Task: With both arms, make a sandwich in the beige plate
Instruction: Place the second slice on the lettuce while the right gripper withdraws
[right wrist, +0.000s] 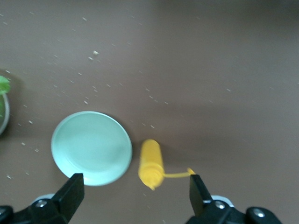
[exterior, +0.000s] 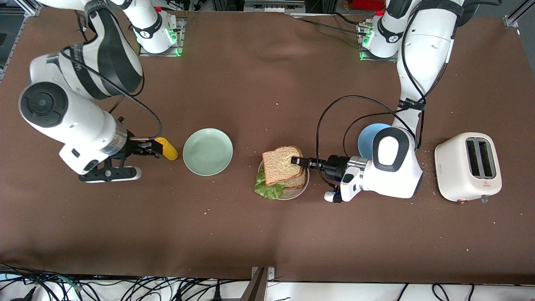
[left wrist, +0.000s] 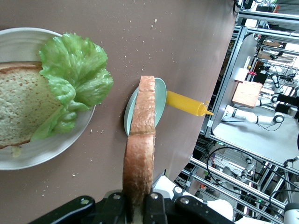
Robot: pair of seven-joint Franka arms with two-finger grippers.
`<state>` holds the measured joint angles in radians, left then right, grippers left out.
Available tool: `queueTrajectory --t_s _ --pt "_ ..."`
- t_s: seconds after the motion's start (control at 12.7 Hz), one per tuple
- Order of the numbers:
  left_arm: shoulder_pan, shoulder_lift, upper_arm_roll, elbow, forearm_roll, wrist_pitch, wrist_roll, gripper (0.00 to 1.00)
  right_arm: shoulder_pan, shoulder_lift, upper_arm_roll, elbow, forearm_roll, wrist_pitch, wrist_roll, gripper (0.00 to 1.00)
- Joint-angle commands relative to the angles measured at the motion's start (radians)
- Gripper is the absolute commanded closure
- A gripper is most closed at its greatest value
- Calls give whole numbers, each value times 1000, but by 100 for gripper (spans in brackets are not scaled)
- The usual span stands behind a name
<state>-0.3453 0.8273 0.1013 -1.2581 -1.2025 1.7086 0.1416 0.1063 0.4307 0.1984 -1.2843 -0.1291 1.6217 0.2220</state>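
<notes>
The beige plate (exterior: 302,189) lies near the table's middle. On it are a brown bread slice (exterior: 297,182) and a green lettuce leaf (exterior: 267,189) that hangs over the rim. My left gripper (exterior: 297,161) is shut on a second bread slice (exterior: 280,164) and holds it by one edge over the plate. In the left wrist view that slice (left wrist: 140,149) stands edge-on between the fingers of the left gripper (left wrist: 138,207), with the plate (left wrist: 28,156), lettuce (left wrist: 74,79) and lower slice (left wrist: 21,107) beside it. My right gripper (exterior: 151,149) hangs open and empty toward the right arm's end of the table.
A yellow squeeze bottle (exterior: 168,149) lies just ahead of the right gripper (right wrist: 135,192), beside a mint-green plate (exterior: 207,151). A blue plate (exterior: 370,136) is partly hidden by the left arm. A white toaster (exterior: 468,166) stands at the left arm's end. Crumbs dot the brown cloth.
</notes>
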Motion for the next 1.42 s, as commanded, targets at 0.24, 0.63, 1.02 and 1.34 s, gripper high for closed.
queueTrajectory --t_s 0.24,0.63,1.02,1.34 --pt "-47 47 14 8 -34 83 16 100 -23 -242 -243 -237 175 -53 -237 0" --pt "-83 85 14 8 -26 141 29 66 -36 -411 -267 -461 167 156 -240 0" --pt "-67 85 20 5 37 141 27 2 -7 -431 -293 -457 151 78 -242 0" --pt "-28 79 29 5 67 140 4 1 -83 -423 -254 -454 151 69 -242 0"
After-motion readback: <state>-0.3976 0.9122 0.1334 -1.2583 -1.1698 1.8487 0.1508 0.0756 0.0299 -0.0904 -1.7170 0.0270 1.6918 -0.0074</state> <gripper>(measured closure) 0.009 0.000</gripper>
